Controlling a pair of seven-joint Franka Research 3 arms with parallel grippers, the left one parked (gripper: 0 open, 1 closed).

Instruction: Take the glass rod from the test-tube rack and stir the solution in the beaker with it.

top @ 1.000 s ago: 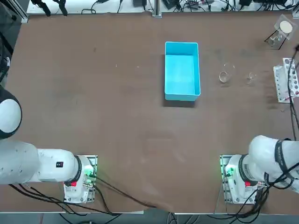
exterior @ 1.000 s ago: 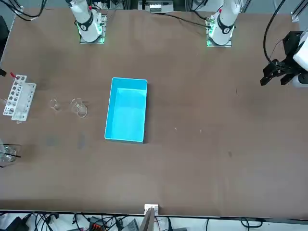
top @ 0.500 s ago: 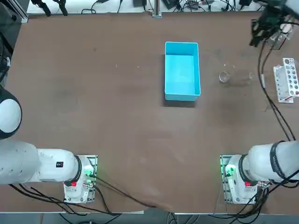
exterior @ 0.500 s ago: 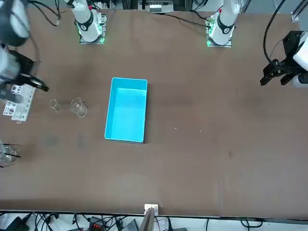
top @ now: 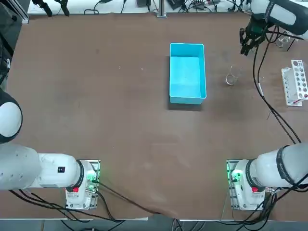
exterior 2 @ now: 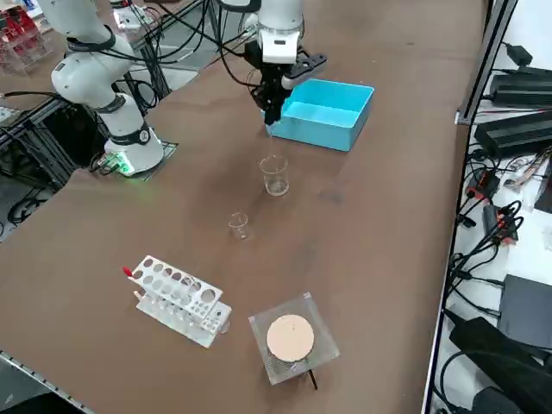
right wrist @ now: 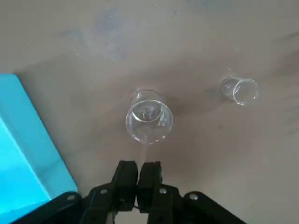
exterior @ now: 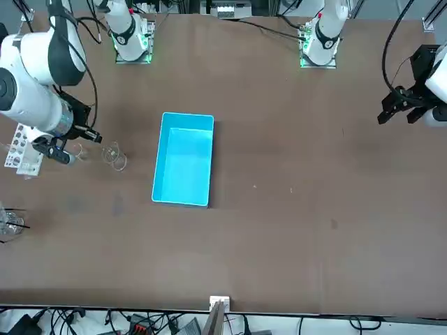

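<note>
Step in hand: carry done, stir not yet begun. Right end effector [right wrist: 138, 166] hangs above the beaker [right wrist: 149, 116], just off its rim on the side toward the blue tray [right wrist: 21, 149], pointing straight down. Fingers closed tight, almost no gap. A faint pale streak runs from the tips to the beaker's rim; I read that as the glass rod [right wrist: 147, 139] pinched upright, lower end near the rim. It is too thin to be sure, and no other view shows it.

Test-tube rack [exterior 2: 177, 300] sits well away from the beaker, beyond the smaller glass vessel [exterior 2: 239, 225]. No rod visible in its holes, which fits the rod being already out.

Beaker stands upright on the worktop [exterior 2: 362, 224], between tray and small vessel, touching neither. Solution can't be made out through the glass.

Next move calls for:
- small shift to centre the rod tip over the beaker mouth, since the tip looks at the rim, not inside;
- slow descent, stopping short of the beaker bottom;
- small circles kept off the wall. Beaker is light and unheld, so a side push could slide or tip it.
- grip kept closed throughout.
</note>
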